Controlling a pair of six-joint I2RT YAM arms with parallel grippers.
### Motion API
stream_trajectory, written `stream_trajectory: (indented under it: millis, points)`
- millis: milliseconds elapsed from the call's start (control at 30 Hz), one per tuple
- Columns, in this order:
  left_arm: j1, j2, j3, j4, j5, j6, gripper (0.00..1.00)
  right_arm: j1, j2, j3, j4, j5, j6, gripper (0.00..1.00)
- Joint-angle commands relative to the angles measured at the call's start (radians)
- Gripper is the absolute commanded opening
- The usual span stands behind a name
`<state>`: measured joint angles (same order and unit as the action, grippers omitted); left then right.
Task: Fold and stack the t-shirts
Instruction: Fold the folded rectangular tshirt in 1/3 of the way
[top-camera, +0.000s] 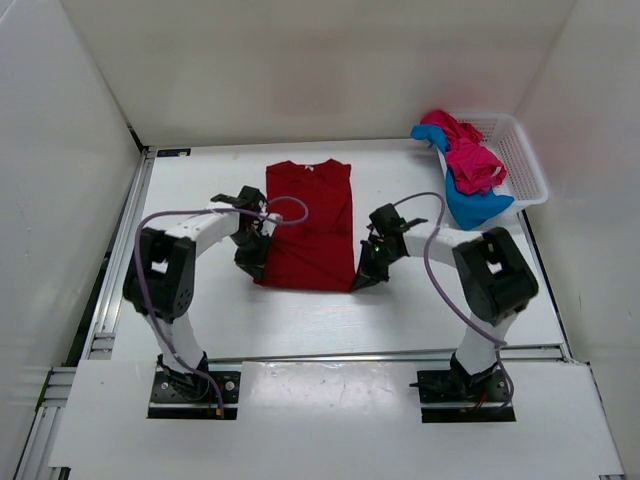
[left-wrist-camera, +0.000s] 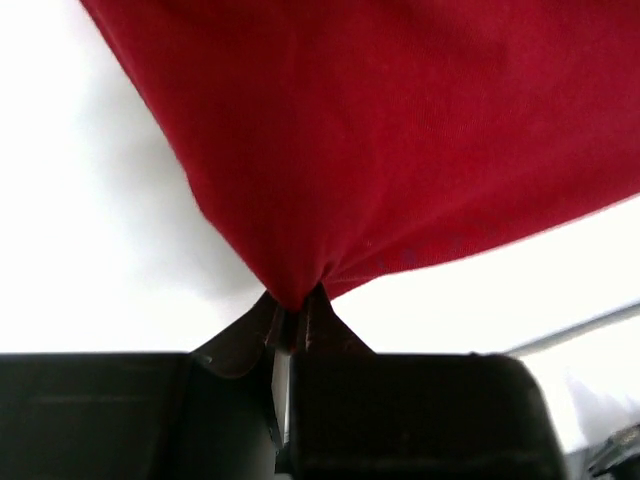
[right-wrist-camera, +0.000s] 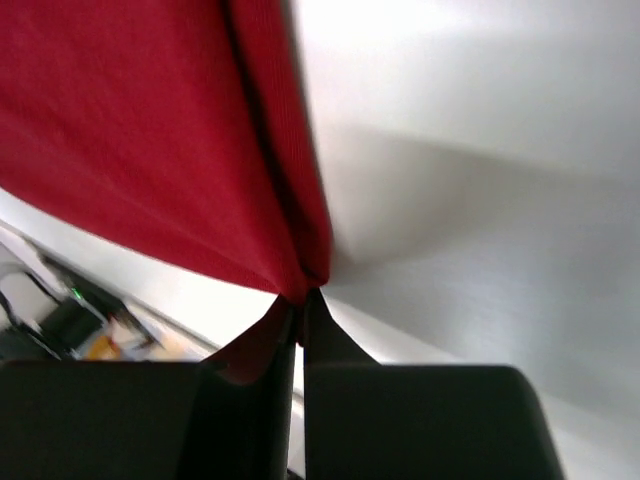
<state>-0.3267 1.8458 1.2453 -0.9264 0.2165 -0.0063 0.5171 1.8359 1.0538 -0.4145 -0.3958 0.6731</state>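
A dark red t-shirt (top-camera: 309, 225) lies flat in the middle of the table, folded narrow, collar at the far end. My left gripper (top-camera: 257, 270) is shut on its near left corner, and the wrist view shows the red cloth (left-wrist-camera: 400, 140) pinched to a point between the jaws of that gripper (left-wrist-camera: 297, 312). My right gripper (top-camera: 362, 280) is shut on the near right corner, the red fabric (right-wrist-camera: 140, 150) gathered into the closed jaws of the gripper (right-wrist-camera: 300, 305). A pink-magenta t-shirt (top-camera: 468, 155) and a blue t-shirt (top-camera: 474, 208) hang crumpled over the basket's left side.
A white mesh basket (top-camera: 522, 160) stands at the table's far right corner. White walls enclose the table on three sides. A metal rail (top-camera: 110, 290) runs along the left edge. The arm bases (top-camera: 190, 385) sit at the near edge.
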Motion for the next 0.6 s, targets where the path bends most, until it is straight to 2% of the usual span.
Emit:
stream_trajectory:
  millis: [0,67,100,133,167,233,300,333,367,400,433,567]
  points:
    - [-0.049,-0.161,-0.110,-0.112,-0.074,0.006,0.10,0.037,-0.151,-0.125,-0.081,0.002,-0.039,0.00]
    - [-0.078,-0.200,-0.167,-0.163,-0.104,0.006,0.10,0.063,-0.202,-0.185,-0.081,0.002,-0.040,0.00]
    - [-0.106,-0.233,-0.214,-0.175,-0.105,0.006,0.17,0.096,-0.245,-0.236,-0.092,0.002,-0.040,0.00]
    - [-0.118,-0.249,-0.234,-0.186,-0.115,0.006,0.29,0.115,-0.262,-0.256,-0.092,0.002,-0.027,0.00]
    - [-0.129,-0.264,-0.250,-0.195,-0.124,0.006,0.34,0.151,-0.291,-0.271,-0.102,0.002,-0.027,0.03]
    - [-0.141,-0.298,-0.273,-0.222,-0.124,0.006,0.37,0.181,-0.311,-0.307,-0.102,0.015,-0.017,0.10]
    - [-0.141,-0.321,-0.303,-0.244,-0.097,0.006,0.41,0.205,-0.332,-0.339,-0.102,0.038,0.009,0.20]
    - [-0.141,-0.321,-0.303,-0.244,-0.083,0.006,0.41,0.205,-0.333,-0.348,-0.102,0.038,0.019,0.29]
    - [-0.141,-0.321,-0.316,-0.253,-0.057,0.006,0.46,0.205,-0.333,-0.357,-0.092,0.026,0.028,0.48]
    - [-0.141,-0.330,-0.316,-0.253,-0.057,0.006,0.59,0.218,-0.333,-0.357,-0.092,0.017,0.028,0.52]
    - [-0.141,-0.330,-0.329,-0.241,-0.057,0.006,0.64,0.218,-0.333,-0.357,-0.092,0.017,0.028,0.54]
    - [-0.141,-0.330,-0.330,-0.190,-0.045,0.006,0.71,0.259,-0.360,-0.357,-0.092,0.063,0.028,0.56]
